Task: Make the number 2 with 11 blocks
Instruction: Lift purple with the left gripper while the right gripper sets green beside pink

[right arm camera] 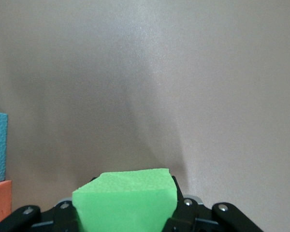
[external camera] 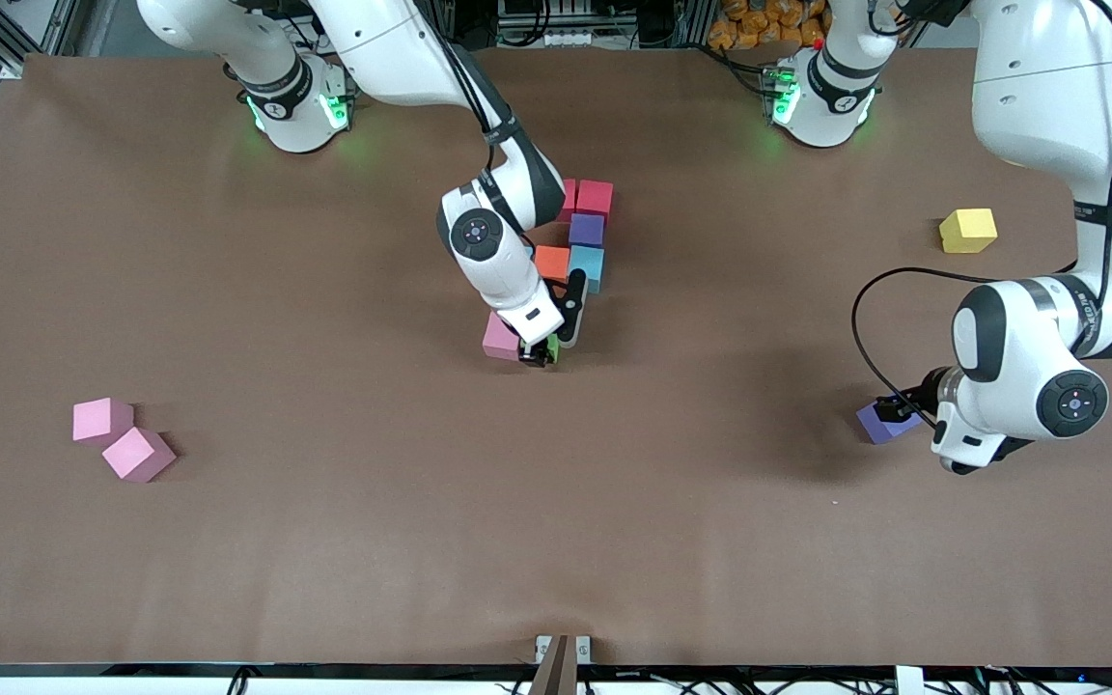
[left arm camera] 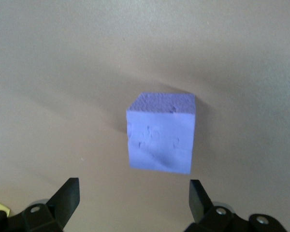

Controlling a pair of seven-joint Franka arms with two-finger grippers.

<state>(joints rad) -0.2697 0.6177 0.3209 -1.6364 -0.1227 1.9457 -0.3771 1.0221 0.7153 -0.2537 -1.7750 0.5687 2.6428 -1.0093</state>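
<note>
Right now the right hand (external camera: 539, 355) is down at the middle of the brown desk (external camera: 324, 541), clenched on a green block (right arm camera: 125, 200); in the right wrist view the green cube sits squeezed between the black fingers. In the front view only a sliver of that green block (external camera: 553, 348) shows, just beside a pink block (external camera: 500, 337) that lies on the desk.

Taking that pink block as the landmark: the partly built number 2 (external camera: 580, 236) runs farther from the front camera than it. An orange block (external camera: 552, 262) and a light blue block (external camera: 587, 264) sit side by side, a purple block (external camera: 587, 230) lies farther still, touching the light blue one, and a crimson block (external camera: 595, 197) is farthest, with another reddish cube beside it mostly hidden by the right arm.

Well away from the pink block, toward the right arm's end of the desk and nearer the front camera, two loose pink cubes (external camera: 122, 436) touch at a corner. Toward the left arm's end, a yellow block (external camera: 967, 230) stands alone.

The left hand (left arm camera: 134, 193) is released, its fingers spread wide, low over a loose purple cube (left arm camera: 161, 133) that lies toward the left arm's end, nearer the front camera than the yellow block. The fingers do not touch the cube.
</note>
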